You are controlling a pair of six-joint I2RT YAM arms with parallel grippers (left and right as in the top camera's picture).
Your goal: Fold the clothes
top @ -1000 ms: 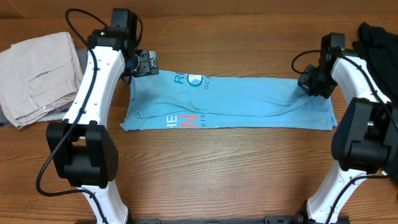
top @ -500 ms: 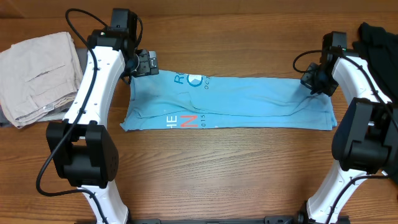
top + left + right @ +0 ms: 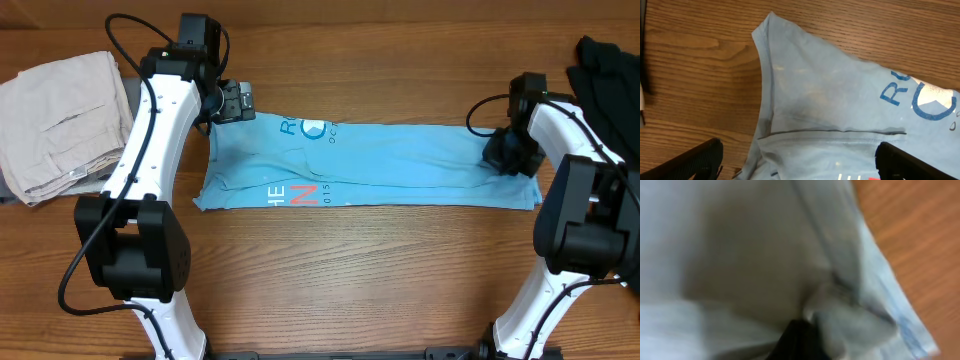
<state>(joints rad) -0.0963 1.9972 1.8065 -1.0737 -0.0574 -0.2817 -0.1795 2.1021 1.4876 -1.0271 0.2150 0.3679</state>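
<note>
The light blue T-shirt (image 3: pixel 400 160) lies folded into a long flat strip across the table, with red-and-white lettering near its left front edge. My left gripper (image 3: pixel 232 102) is open over the shirt's far left corner. In the left wrist view its fingers (image 3: pixel 797 152) straddle the shirt (image 3: pixel 830 95) at a seam. My right gripper (image 3: pixel 505 152) is down on the shirt's right end. The right wrist view is blurred. It shows the dark fingers (image 3: pixel 802 340) together, with bunched shirt fabric (image 3: pixel 740 255) against them.
Folded beige khaki trousers (image 3: pixel 60 120) lie at the far left, beside my left arm. A dark garment (image 3: pixel 605 70) lies at the far right corner. Bare wooden table (image 3: pixel 350 270) runs in front of the shirt.
My right gripper has moved from the shirt's far right corner toward the front, down onto the right end. The left arm has not moved.
</note>
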